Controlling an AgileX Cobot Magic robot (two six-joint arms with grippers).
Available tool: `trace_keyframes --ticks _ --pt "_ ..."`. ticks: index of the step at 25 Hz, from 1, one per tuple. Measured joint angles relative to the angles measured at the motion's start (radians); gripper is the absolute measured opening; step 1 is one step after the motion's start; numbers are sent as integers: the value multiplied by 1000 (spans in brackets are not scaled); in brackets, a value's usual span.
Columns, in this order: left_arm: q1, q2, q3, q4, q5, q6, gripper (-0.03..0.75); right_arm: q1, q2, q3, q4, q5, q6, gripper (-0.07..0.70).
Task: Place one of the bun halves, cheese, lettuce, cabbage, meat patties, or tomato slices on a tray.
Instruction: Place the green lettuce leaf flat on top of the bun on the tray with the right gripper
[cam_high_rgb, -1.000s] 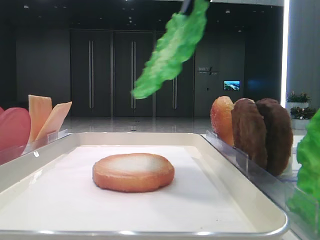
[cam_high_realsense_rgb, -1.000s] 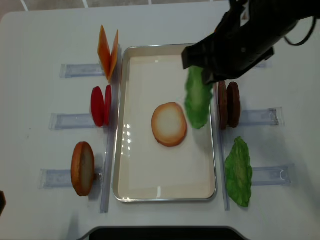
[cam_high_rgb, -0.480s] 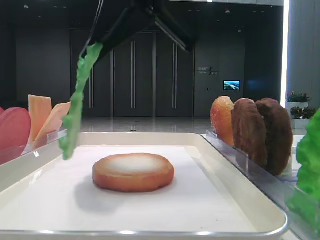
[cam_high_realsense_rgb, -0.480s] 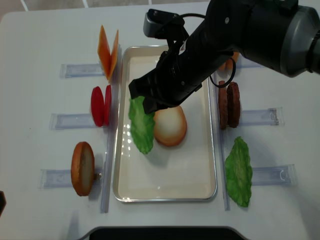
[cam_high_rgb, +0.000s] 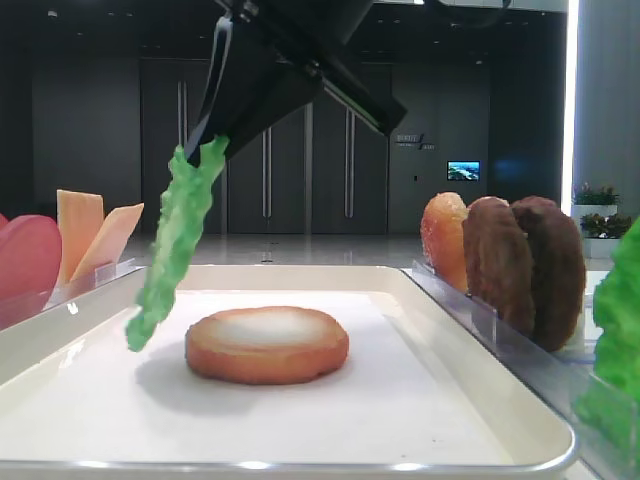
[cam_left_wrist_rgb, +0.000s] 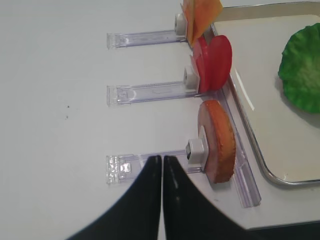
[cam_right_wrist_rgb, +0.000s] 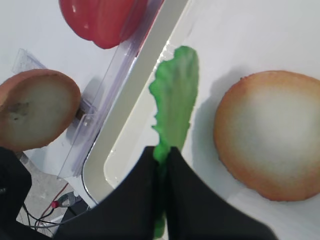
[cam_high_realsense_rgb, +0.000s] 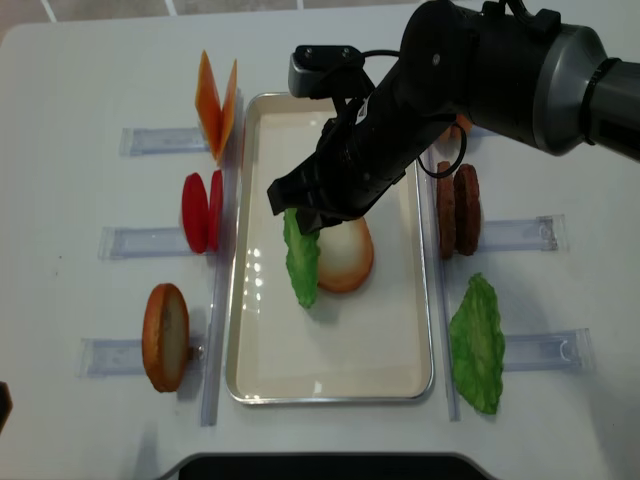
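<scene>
The white surface (cam_high_realsense_rgb: 90, 80) carries a big white tray (cam_high_realsense_rgb: 410, 340) in the middle, with clear plastic racks on either side of it. My right jaws (cam_right_wrist_rgb: 161, 159) are clenched on the top edge of the lettuce (cam_high_realsense_rgb: 301, 262), a thin green leaf that slants down from the pinch, its free tip just above the tray liner, right beside the bun half (cam_high_realsense_rgb: 345, 255) lying flat in the tray. In the low side view the leaf sticks out from the jaws, ruffled but not limp, so I judge it very light, with enough stiffness to hold its shape. It will likely keep its shape as it lands, and swing with any quick move of my arm. An edge pinch like mine looks a sensible hold. I see no sign of slipping, though only a narrow bit of edge sits between my jaws, so a jerk might shake it loose.

My left jaws (cam_left_wrist_rgb: 162, 165) are shut on nothing, held well above the surface near another bun half (cam_left_wrist_rgb: 219, 140) standing on edge in its rack, with the tomato slices (cam_left_wrist_rgb: 215, 62) and cheese (cam_left_wrist_rgb: 200, 12) further along.
</scene>
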Motion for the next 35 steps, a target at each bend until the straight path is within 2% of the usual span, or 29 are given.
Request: trace_keyframes --ticks 7,21,24,27,33,35 --pt "0 0 0 0 0 -3 -1 -43 0 0 0 2 -22 5" --pt "0 0 0 0 0 -3 -1 -46 0 0 -2 2 -36 5" --pt "0 0 0 0 0 -3 -1 -46 0 0 -47 3 -6 15" --pt "0 0 0 0 0 -3 -1 -47 0 0 -156 15 53 90" --pt "0 0 0 0 0 -3 -1 -80 0 -1 -386 78 152 375" --pt "0 0 0 0 0 -3 -1 -95 -5 -16 -474 105 190 447"
